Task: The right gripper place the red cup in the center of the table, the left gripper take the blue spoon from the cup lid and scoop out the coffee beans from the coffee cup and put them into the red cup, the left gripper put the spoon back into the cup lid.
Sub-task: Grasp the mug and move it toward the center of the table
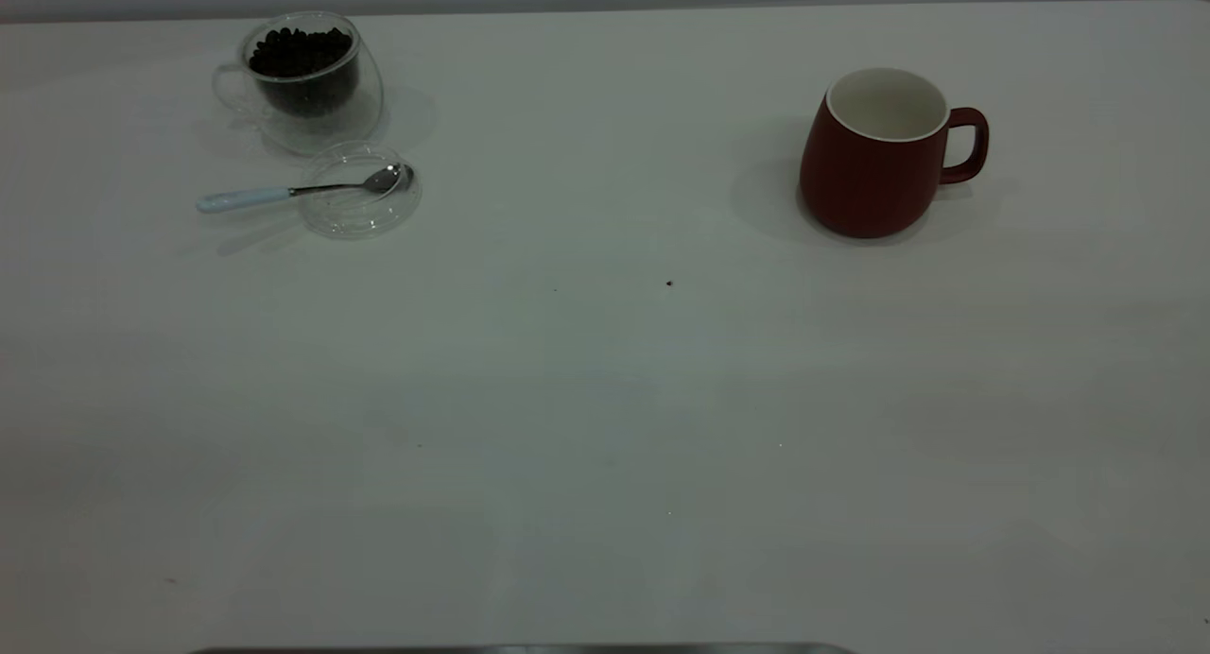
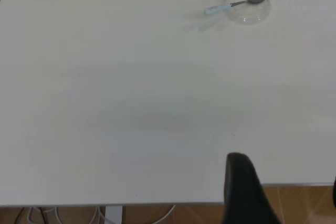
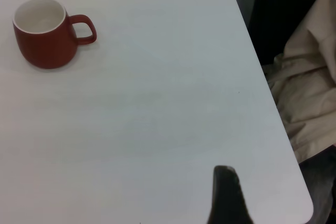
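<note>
Red cup point(image 1: 874, 158), upright, well apart from our right gripper point(image 3: 228, 195).
Our left claw is part open, our right one open; blue spoon point(image 1: 284, 192) rests in cup lid point(image 1: 359, 200), far from left gripper point(image 2: 244, 190).

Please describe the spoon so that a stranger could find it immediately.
On the white table, look to the far left corner, where a clear glass cup of dark coffee beans stands. Just in front lies a round transparent lid. The metal spoon with pale blue handle rests its bowl there, handle pointing left.
</note>
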